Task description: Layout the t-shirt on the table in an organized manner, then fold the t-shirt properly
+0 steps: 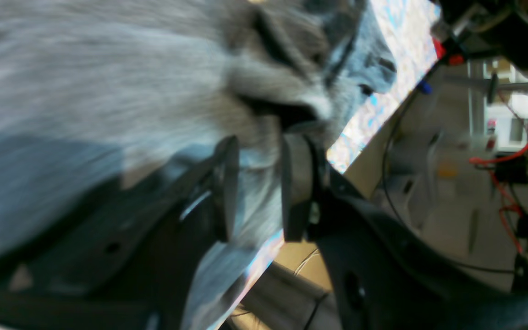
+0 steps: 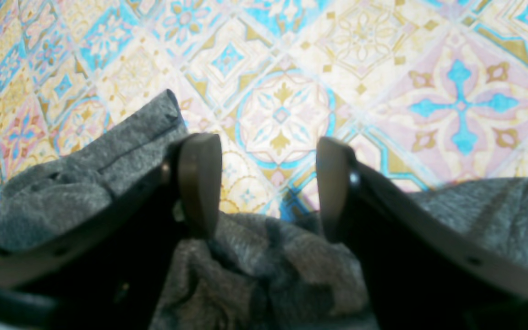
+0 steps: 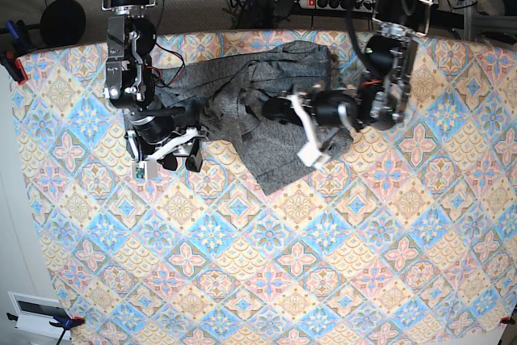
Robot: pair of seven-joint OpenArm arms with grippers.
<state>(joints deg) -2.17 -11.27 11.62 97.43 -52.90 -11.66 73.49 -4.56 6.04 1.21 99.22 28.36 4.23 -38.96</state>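
Here the heathered dark-grey long-sleeved knit t-shirt (image 3: 258,119) lies bunched at the far edge of the pastel diamond-tiled table (image 3: 266,280), its length running between both arms. The left pincer (image 1: 255,183) hangs part open and empty above it; the right pincer (image 2: 268,183), spread and empty, hangs at its other end.

Heathered dark-grey t-shirt (image 3: 266,111), pastel diamond-tiled table (image 3: 266,272)

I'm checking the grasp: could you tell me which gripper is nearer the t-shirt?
Left. The left gripper is part open and empty over the t-shirt; the right gripper hangs open at its edge.

Black arms (image 3: 129,46), red cables (image 1: 520,151), grey pads (image 2: 200,178) on each gripper.
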